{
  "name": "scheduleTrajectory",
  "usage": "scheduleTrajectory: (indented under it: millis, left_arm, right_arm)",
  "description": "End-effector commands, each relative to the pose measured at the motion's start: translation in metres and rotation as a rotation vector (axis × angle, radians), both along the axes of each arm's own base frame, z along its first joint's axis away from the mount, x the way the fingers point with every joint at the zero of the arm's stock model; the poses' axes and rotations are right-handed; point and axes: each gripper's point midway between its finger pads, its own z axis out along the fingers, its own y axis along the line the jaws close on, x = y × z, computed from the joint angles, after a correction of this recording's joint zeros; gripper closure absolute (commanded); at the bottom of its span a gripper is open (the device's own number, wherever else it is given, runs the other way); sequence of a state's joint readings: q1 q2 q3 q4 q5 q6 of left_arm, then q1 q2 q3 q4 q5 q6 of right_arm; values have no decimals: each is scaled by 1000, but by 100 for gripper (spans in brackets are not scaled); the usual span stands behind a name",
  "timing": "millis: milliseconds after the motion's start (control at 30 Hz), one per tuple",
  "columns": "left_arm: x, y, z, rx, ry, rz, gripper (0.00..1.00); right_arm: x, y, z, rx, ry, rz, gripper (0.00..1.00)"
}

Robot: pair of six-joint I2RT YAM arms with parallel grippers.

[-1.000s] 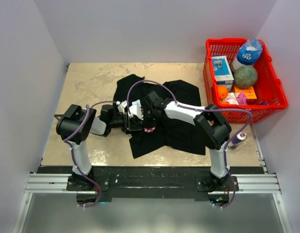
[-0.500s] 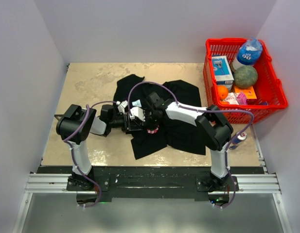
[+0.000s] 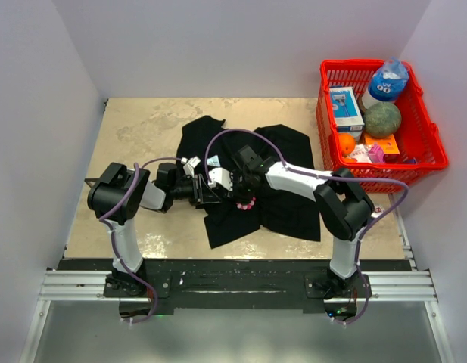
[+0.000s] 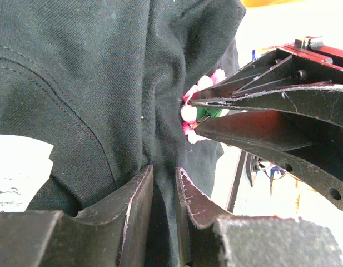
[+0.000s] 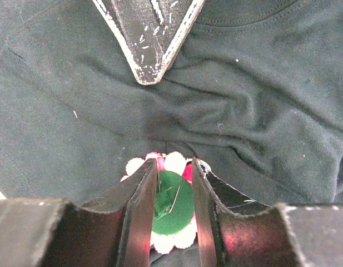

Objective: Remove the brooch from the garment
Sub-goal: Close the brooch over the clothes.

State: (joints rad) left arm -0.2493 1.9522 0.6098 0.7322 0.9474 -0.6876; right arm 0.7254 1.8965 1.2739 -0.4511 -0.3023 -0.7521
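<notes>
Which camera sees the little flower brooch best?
The right wrist view: the beaded pink and white flower brooch sits close up between the fingers of the right tool, green back showing. The left wrist view shows it sideways, half hidden behind that tool. The top view shows only a tiny pink speck.

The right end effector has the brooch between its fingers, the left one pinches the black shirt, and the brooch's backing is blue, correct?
Not quite: the backing is green, as the right wrist view shows. The right end effector does have the brooch between its fingers, and the left end effector pinches the black shirt.
</notes>
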Motion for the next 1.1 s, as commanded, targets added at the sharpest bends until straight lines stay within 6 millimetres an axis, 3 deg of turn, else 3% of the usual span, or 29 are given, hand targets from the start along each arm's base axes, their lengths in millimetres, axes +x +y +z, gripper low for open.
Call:
scheduleTrajectory:
  millis: [0,33,267,433,600,733,1067]
  left_arm:
    - [-20,16,-48,134,128,40,70]
    - [-19,16,-48,134,130,41,70]
    - [-19,15,-48,132,132,39,71]
    - [-18,15,-49,133,133,40,70]
    - [-18,15,-48,131,129,39,71]
    - [-19,16,-48,134,135,41,70]
    - [-19,16,-50,134,142,42,70]
  right_arm:
    - [8,1,29,76,-61,-5,63]
    - [9,4,40,106,-88,1,59]
    - [2,0,58,169,-96,12,55]
    - [1,-1,47,142,-64,10,55]
    - [-10,2,20,105,44,56,55]
    - [-6,-1,8,70,41,50,55]
    - [1,-12,-4,7,10,19,61]
